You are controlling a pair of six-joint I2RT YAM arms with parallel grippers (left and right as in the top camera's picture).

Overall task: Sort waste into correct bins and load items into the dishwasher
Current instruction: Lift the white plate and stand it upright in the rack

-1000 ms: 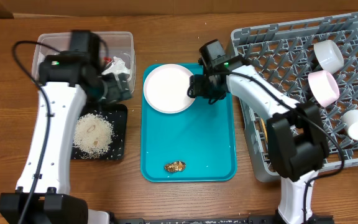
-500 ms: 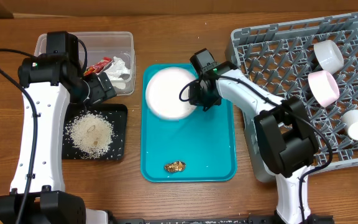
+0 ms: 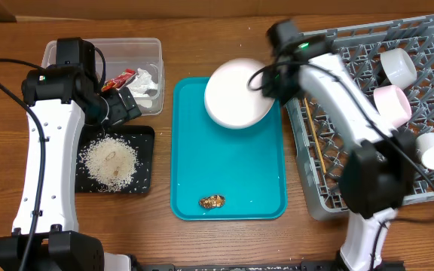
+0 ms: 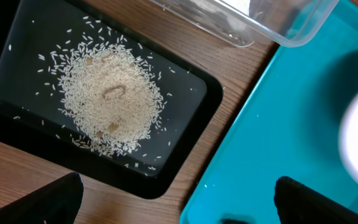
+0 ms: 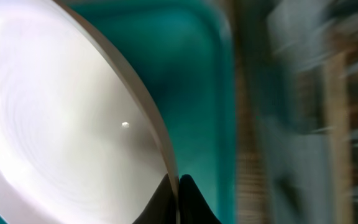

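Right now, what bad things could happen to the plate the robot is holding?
The right gripper pinches the round pale plate only by its thin rim, so it might slip and drop onto the teal tray. It is also close to the grey dish rack wall and could bump it on the way in.

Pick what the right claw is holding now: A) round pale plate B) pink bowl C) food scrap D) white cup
A: the right claw is closed on the rim of the round pale plate, and the right wrist view shows its tips pinching that edge.
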